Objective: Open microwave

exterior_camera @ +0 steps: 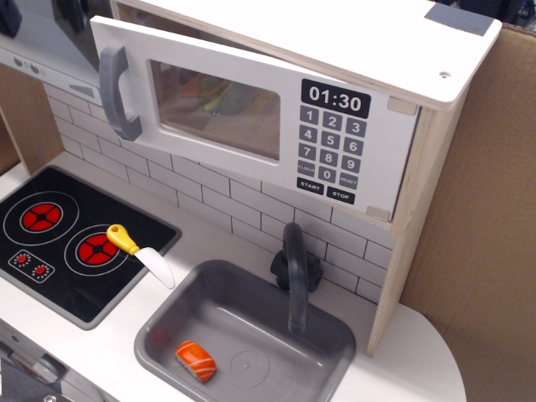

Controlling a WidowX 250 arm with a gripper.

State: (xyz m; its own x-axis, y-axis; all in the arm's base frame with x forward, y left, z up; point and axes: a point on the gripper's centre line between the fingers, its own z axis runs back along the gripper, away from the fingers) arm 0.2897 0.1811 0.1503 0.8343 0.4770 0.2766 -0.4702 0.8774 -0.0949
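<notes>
While the toy microwave (251,117) sits up under the wooden shelf above the sink, I see its white door (243,113) swung slightly out on the handle side, a gap showing along its top edge. The grey bar handle (117,92) stands upright at the door's left end, and the clock digits read 01:30 above the black keypad (332,151). Something colourful shows blurred behind the clear window (216,109). The pincer (8,12) is only a dark sliver at the top left corner, well apart from the handle; I cannot tell whether it is apart or together. Down on the tabletop (419,360), a yellow-handled toy knife (138,254) lies across the stove's (50,234) right edge, and an orange salmon sushi piece (195,360) rests in the grey sink (331,331) left of the drain.
</notes>
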